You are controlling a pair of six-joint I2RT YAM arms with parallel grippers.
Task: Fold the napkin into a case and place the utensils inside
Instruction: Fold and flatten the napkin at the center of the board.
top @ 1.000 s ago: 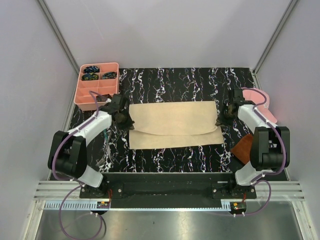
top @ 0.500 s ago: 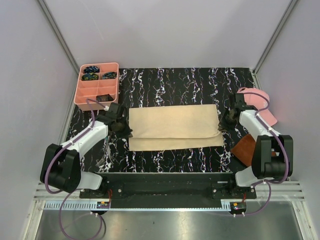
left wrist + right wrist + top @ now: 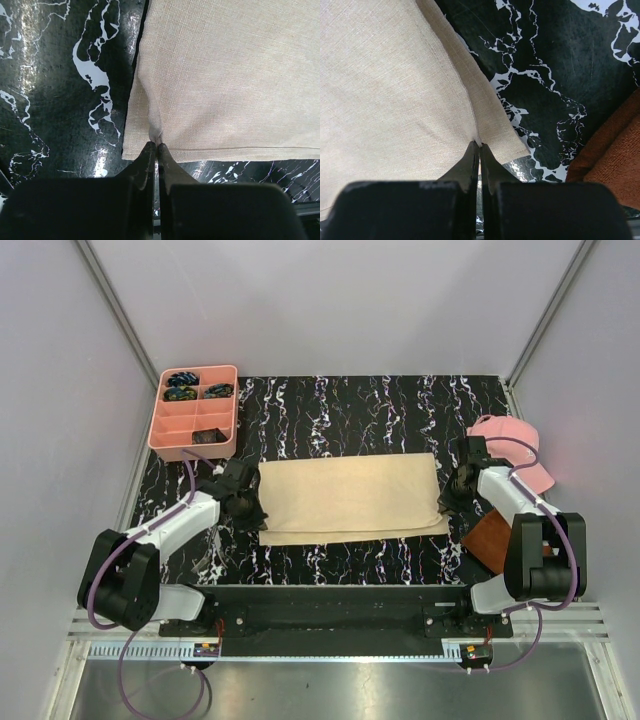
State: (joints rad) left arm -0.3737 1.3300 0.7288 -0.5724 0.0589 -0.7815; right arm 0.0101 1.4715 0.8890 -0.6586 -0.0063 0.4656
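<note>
The left tool (image 3: 256,512) and right tool (image 3: 446,502) sit nearer the arm bases than a second ago. The napkin (image 3: 350,498) lies folded on the bench (image 3: 350,400) between them, each tool pinching one end.

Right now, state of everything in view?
napkin, folded in half, lying flat
left pincer, shut on napkin's left edge
right pincer, shut on napkin's right edge
tray, small dark items in some compartments
cap, lying at right edge
brown cloth, flat, partly hidden
</note>
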